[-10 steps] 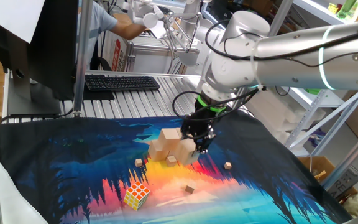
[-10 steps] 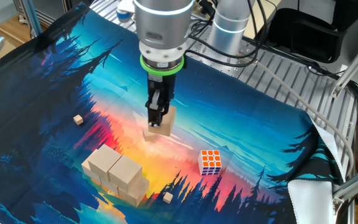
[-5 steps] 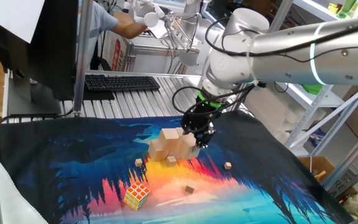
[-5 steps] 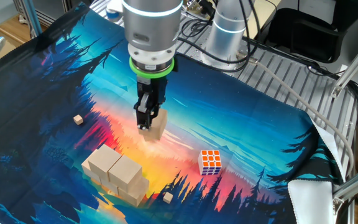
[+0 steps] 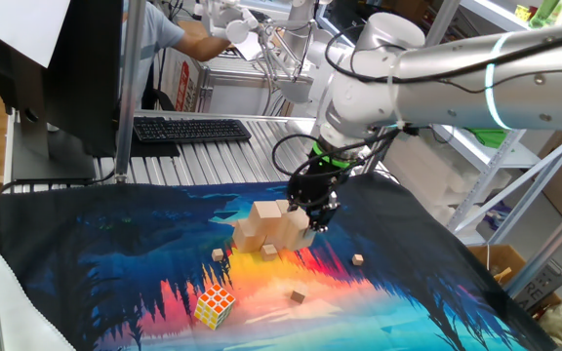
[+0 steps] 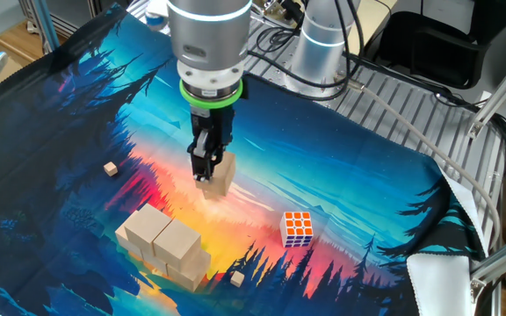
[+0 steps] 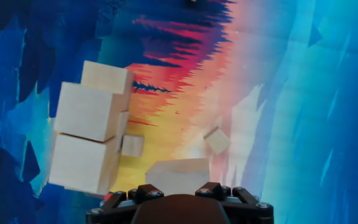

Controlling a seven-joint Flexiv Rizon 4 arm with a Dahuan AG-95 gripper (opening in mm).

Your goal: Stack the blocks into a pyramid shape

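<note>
My gripper [image 6: 207,172] is shut on one pale wooden block [image 6: 221,175] and holds it in the air above the orange part of the cloth. In the hand view that block [image 7: 179,173] sits between the black fingers at the bottom edge. The other blocks [image 6: 162,242] form a tight two-layer cluster, two cubes on top of a lower row, down and to the left of the gripper in the other fixed view. In one fixed view the gripper [image 5: 316,216] hangs just right of the cluster [image 5: 264,226]. The hand view shows the cluster [image 7: 86,134] at left.
A multicoloured puzzle cube [image 6: 298,228] [image 5: 214,305] lies on the cloth. Tiny wooden cubes are scattered about [image 6: 110,168] [image 6: 236,278] [image 7: 217,140] [image 7: 131,145] [image 5: 358,259]. A keyboard [image 5: 191,128] lies on the metal table behind the cloth.
The gripper has carried the block a little to the left in the other fixed view, closer to the cluster. The cluster and the puzzle cube have not moved.
</note>
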